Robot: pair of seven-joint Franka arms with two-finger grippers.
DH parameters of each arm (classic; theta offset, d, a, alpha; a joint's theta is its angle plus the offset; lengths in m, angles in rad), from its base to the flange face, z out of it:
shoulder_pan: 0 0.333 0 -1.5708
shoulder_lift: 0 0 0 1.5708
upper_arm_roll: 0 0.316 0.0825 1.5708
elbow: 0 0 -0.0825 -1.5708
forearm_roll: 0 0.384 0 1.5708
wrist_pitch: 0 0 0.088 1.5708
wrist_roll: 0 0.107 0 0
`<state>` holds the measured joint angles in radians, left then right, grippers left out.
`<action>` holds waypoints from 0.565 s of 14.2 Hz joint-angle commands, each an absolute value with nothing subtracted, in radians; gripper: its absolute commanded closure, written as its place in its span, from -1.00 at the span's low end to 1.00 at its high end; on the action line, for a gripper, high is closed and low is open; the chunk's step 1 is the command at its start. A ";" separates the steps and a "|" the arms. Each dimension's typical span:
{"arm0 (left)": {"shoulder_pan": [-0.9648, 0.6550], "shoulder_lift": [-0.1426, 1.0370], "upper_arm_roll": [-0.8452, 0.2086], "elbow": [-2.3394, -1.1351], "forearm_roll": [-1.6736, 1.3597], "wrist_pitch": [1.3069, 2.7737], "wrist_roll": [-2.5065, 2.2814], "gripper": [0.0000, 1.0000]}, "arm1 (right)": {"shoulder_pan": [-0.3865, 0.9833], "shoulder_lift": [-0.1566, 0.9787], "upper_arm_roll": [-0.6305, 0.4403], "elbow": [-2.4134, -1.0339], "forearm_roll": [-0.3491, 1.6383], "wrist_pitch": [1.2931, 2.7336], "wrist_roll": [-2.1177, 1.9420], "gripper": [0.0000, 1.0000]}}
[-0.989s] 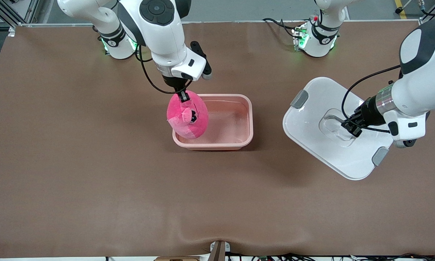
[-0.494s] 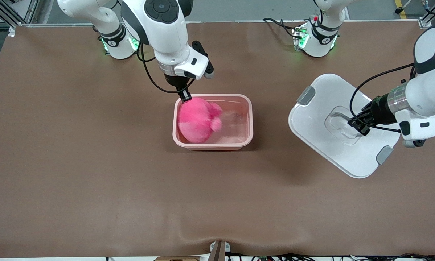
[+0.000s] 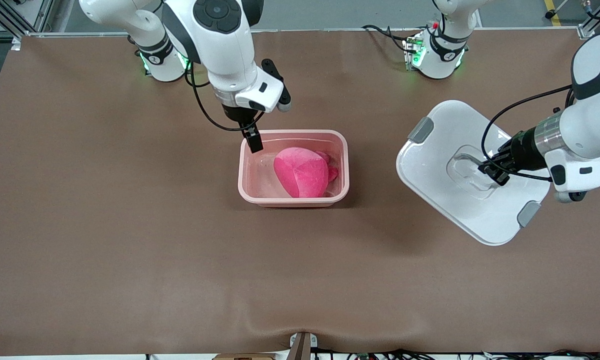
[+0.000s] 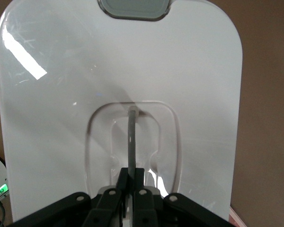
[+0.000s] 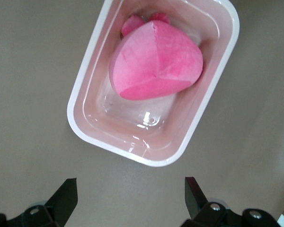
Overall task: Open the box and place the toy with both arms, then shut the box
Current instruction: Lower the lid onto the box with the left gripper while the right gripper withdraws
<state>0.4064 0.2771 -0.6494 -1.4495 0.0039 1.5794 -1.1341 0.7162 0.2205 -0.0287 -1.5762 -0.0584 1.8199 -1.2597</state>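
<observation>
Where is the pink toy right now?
The toy lies inside the open box mid-table, just below the open right gripper, which has let go.

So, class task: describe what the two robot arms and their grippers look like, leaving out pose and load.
Both arms are glossy white with black joint bands and round black caps. Bases glow green. The right gripper and left gripper are black, with slim black fingers. Thin black cables loop from each wrist.
</observation>
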 commanded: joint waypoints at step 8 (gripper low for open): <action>0.324 0.271 -0.756 -1.459 -0.037 1.620 -1.468 1.00 | 0.392 0.167 -0.025 -1.569 -0.029 1.695 -1.247 -1.00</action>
